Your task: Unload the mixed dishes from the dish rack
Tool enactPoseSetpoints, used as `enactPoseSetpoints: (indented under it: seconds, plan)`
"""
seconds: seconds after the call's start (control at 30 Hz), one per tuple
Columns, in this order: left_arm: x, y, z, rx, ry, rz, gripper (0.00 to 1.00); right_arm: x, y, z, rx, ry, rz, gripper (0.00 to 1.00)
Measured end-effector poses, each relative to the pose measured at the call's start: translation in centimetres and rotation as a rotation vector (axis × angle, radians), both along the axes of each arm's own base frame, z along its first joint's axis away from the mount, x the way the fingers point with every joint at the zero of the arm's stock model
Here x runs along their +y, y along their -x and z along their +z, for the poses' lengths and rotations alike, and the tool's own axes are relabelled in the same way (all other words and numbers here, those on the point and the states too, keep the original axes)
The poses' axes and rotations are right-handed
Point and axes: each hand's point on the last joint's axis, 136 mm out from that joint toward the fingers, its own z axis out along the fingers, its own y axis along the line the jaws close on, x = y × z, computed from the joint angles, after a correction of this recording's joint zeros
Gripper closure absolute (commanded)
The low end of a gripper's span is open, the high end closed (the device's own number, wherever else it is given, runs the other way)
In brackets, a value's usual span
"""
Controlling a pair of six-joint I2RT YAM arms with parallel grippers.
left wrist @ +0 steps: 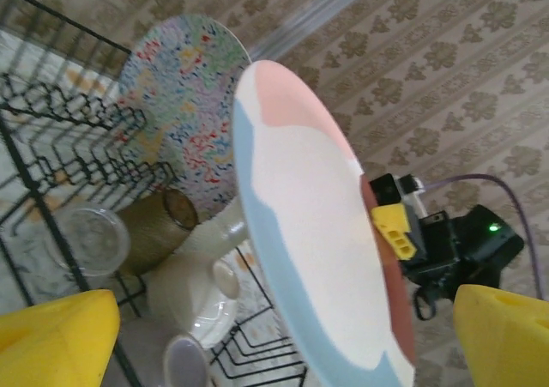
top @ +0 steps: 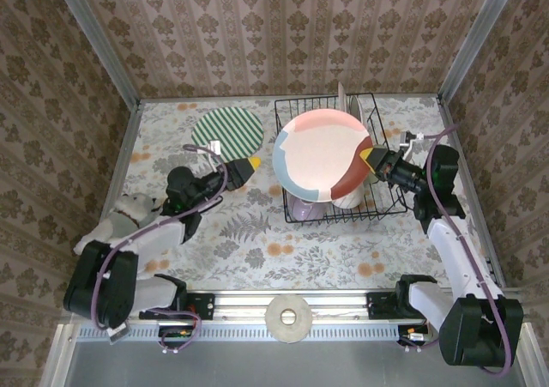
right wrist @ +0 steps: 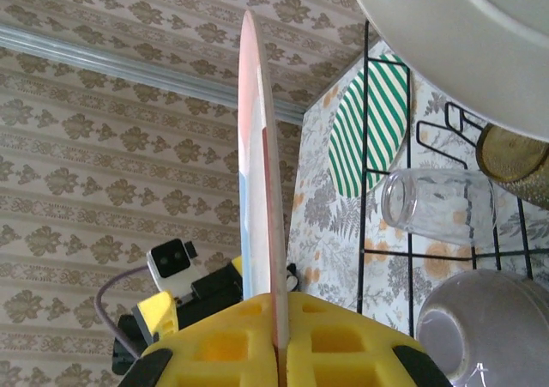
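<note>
- The plate (top: 322, 154) clamped at its right edge by my right gripper (top: 371, 158) hangs over the front of the dish rack (top: 367, 112).
- A second plate (top: 227, 130) lies flat on the table (top: 257, 250), left of the rack.
- My left gripper (top: 249, 166), jaws spread, sits between that plate and the rack.
- A third plate (left wrist: 184, 112) stands upright in the rack, behind the one I hold.
- A plush dog (top: 120, 220) sits beside my left arm.

Pink plate (left wrist: 317, 232) tilted mid-frame, rim pinched by right end effector (left wrist: 392, 231). Behind it, speckled plate (left wrist: 184, 104) upright in rack (left wrist: 51, 138). Lower left in rack: amber cup (left wrist: 159, 224), glass (left wrist: 94, 241), cream bowl (left wrist: 193, 297), lilac bowl (left wrist: 184, 361). Left end effector's fingers (left wrist: 60, 340) spread wide at bottom corners.
</note>
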Motion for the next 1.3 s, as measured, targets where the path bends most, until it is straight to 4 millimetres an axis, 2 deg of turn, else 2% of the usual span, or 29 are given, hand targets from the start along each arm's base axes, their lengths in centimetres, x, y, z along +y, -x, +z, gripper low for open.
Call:
enactPoseSetpoints:
  seconds: [0.1,0.23,0.33,0.53,0.77,0.93,1.07,1.23,1.3]
  plan:
    - [-1.0,-0.5,-0.4,0.06,0.041,-0.067,0.02,0.2,0.2,-0.5,0.006,-0.015,0.015,1.0]
    - [-2.2,-0.9,-2.0,0.151,0.067,-0.132,0.06,0.5,0.5,-0.6,0.006,-0.03,0.034,1.0]
    - [-3.1,-0.4,-2.8,0.192,0.065,-0.176,0.06,0.6,0.6,-0.5,0.001,-0.033,0.046,1.0]
    - [-5.5,1.6,-0.5,0.129,0.085,-0.28,0.15,0.9,0.8,-0.4,-0.001,-0.036,0.066,1.0]
    - [-6.6,2.4,0.4,0.127,0.104,-0.318,0.38,1.1,0.9,-0.4,-0.007,-0.029,0.075,1.0]
    - [-6.5,2.2,0.5,0.149,0.117,-0.306,0.47,1.2,1.0,-0.7,0.004,-0.029,0.08,1.0]
    - [-6.5,2.0,0.5,0.169,0.128,-0.293,0.58,1.2,1.1,-0.7,0.004,-0.029,0.081,1.0]
    - [-6.4,1.7,0.4,0.186,0.133,-0.28,0.77,1.3,1.1,-0.6,0.003,-0.029,0.086,1.0]
    - [-6.4,1.6,0.3,0.195,0.133,-0.274,0.91,1.4,1.1,-0.6,0.004,-0.03,0.088,1.0]
